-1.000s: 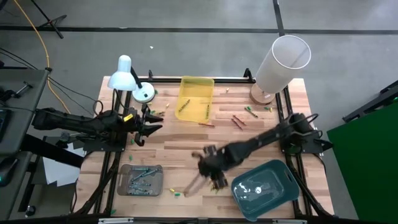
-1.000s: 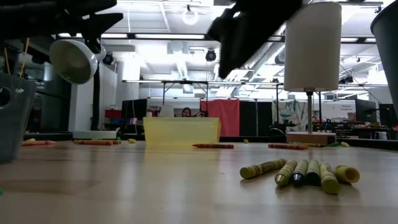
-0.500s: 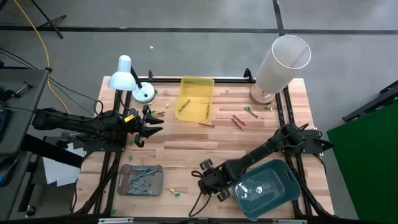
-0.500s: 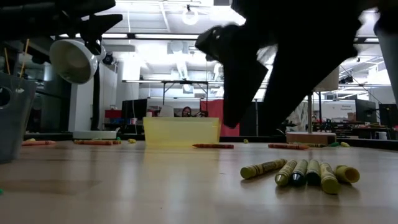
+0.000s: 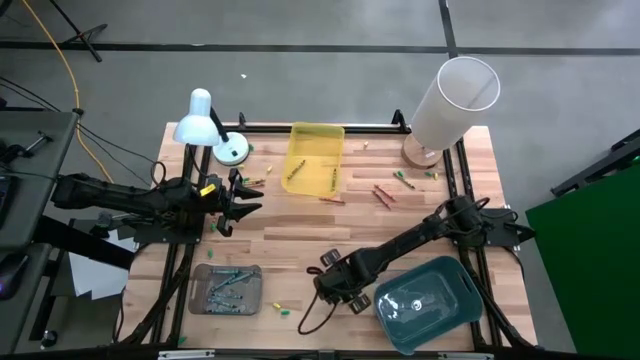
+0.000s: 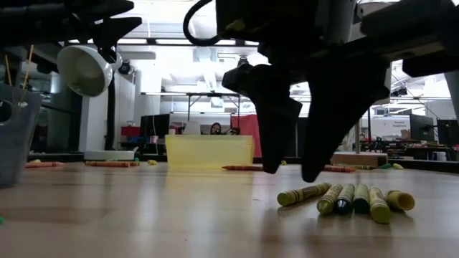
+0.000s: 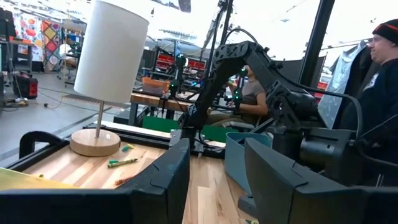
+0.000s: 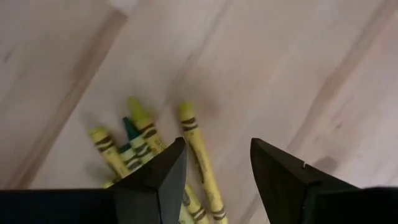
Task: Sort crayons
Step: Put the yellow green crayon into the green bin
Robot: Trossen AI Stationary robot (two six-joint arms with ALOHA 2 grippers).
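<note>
While the left arm waits at the table's left edge, the right gripper reaches to the front middle of the table, beside the teal tray. High view: left gripper sits above the table beside the desk lamp, fingers apart, holding nothing. Crayons are spread out: some inside the yellow tray at the back, red ones on the bare wood right of it, several in the grey tray at front left, a few green bits near the front edge. A white lamp shade stands at back right.

Low view: the right gripper hangs over the wood with its two fingers clearly apart, tips just above the surface, nothing between them. A cluster of yellow-olive crayons with two green ones among them lies just beside and below the fingertips, not touched. More red crayons lie farther back by the yellow tray.

Left wrist view: fingers spread, empty; the right arm and people in the room show beyond.

Right wrist view: fingers apart, looking straight down on the crayon cluster; one yellow crayon runs into the gap between them, contact can't be told.
</note>
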